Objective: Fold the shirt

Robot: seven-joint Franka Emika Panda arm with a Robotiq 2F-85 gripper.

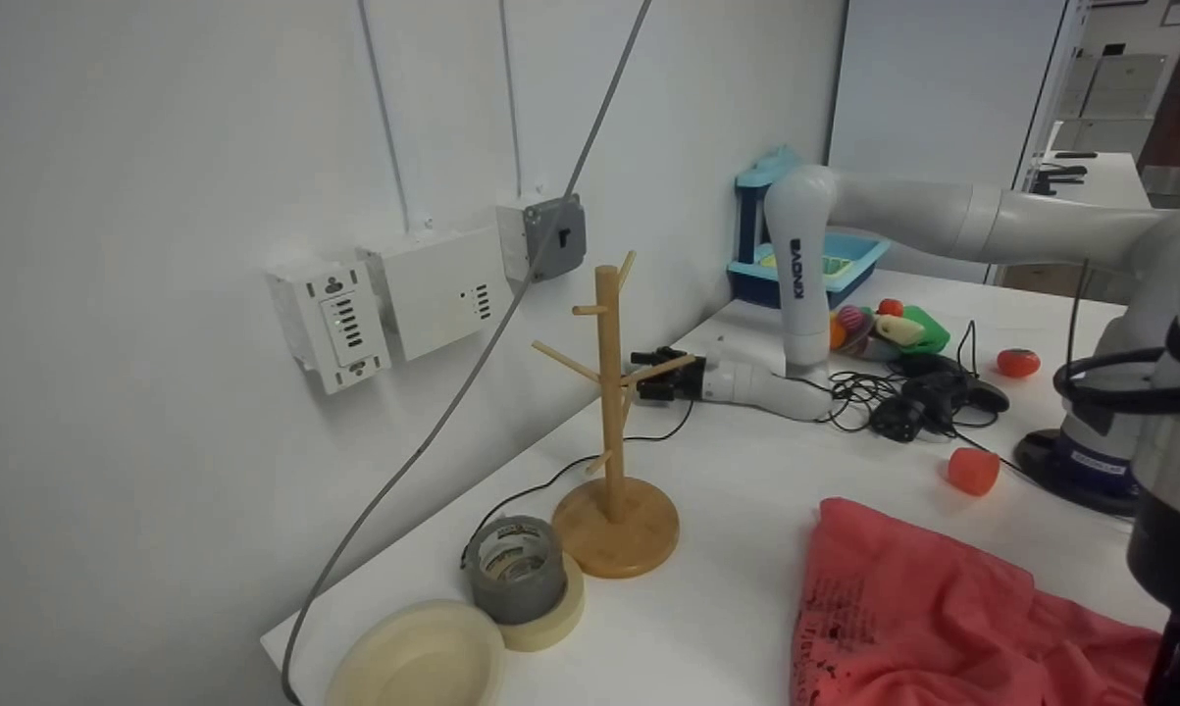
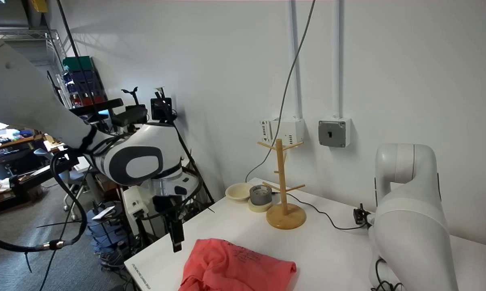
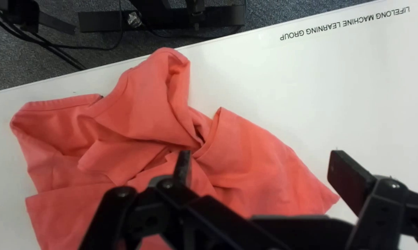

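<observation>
The coral-red shirt [image 1: 943,608] lies crumpled on the white table, with dark print on one part. It also shows in an exterior view [image 2: 234,268], cut by the lower edge. In the wrist view the shirt [image 3: 136,111] has bunched folds at upper left and a flatter corner pointing right. My gripper [image 3: 260,156] is open and empty, its fingers wide apart. It is above the shirt; the left finger overlaps the folds and the right finger is just past the corner. In an exterior view the gripper [image 2: 176,236] hangs over the table beside the shirt, apart from it.
A wooden peg stand [image 1: 614,529], tape rolls [image 1: 519,574] and a pale bowl [image 1: 418,657] stand near the wall. A second arm [image 1: 800,265], black cables [image 1: 928,397] and a red round object [image 1: 973,472] lie beyond the shirt. The table edge [image 3: 125,61] runs close to the shirt.
</observation>
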